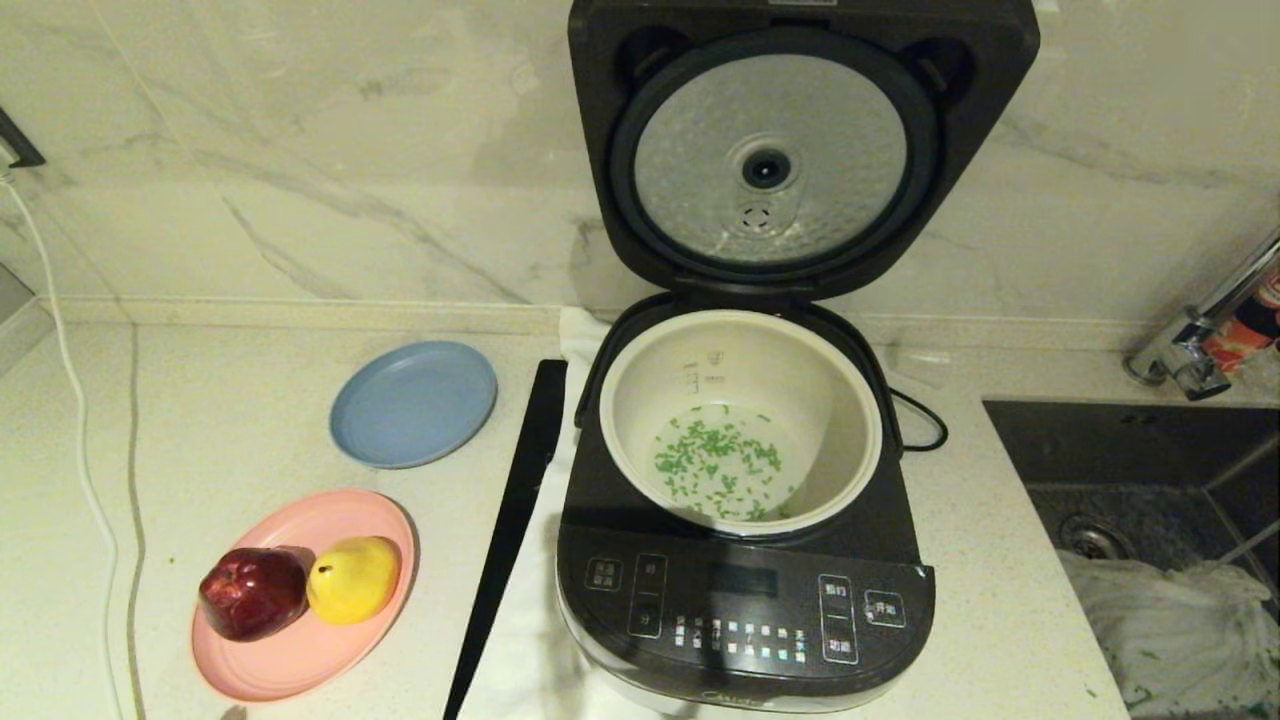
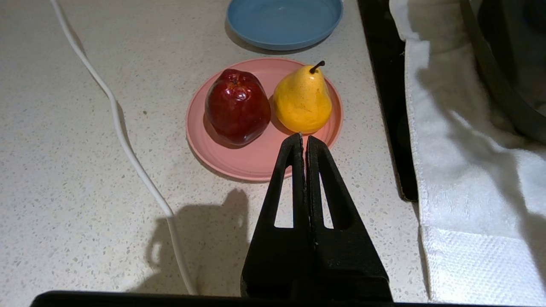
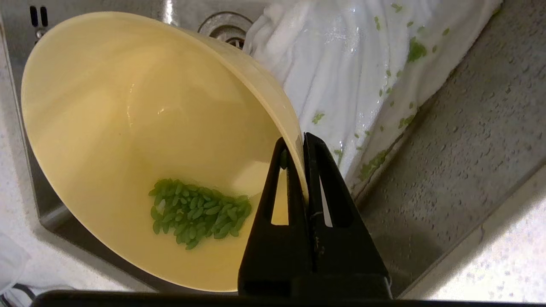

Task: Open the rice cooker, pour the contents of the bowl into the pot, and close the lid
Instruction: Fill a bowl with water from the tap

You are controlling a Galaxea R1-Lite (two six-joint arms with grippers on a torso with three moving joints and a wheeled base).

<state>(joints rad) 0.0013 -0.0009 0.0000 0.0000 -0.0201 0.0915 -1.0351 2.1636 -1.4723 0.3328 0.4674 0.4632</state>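
Rice cooker [image 1: 745,590] stands on the counter [image 1: 200,420] near its back edge, just beside the sink [image 1: 1150,470] cut into the counter's right end. One lid [image 1: 800,140] stands fully raised against the marble wall, showing its dimpled silver disc. One cream pot [image 1: 740,420] sits inside, faint level marks on its wall, with scattered green bits [image 1: 715,465] on its bottom. White Chinese labels on the front panel are too small to read; a faint logo at the lower front edge cannot be made out.

One pale-yellow bowl [image 3: 140,140] hangs tilted over the sink, with a small heap of green grains [image 3: 198,213] low inside. The right gripper [image 3: 298,145] has its fingers closed on the bowl's rim, one inside and one outside. Below lies a white cloth [image 3: 341,72] speckled with green bits.

The left gripper [image 2: 303,138] hovers over the counter's front left part, fingers pressed together, holding nothing. Beneath it sit one pink plate [image 2: 256,157] bearing one red apple [image 2: 236,106] and one yellow pear [image 2: 303,100], touching. One blue plate [image 2: 283,21] lies just behind. A white cable [image 2: 128,149] runs along the counter's left side.
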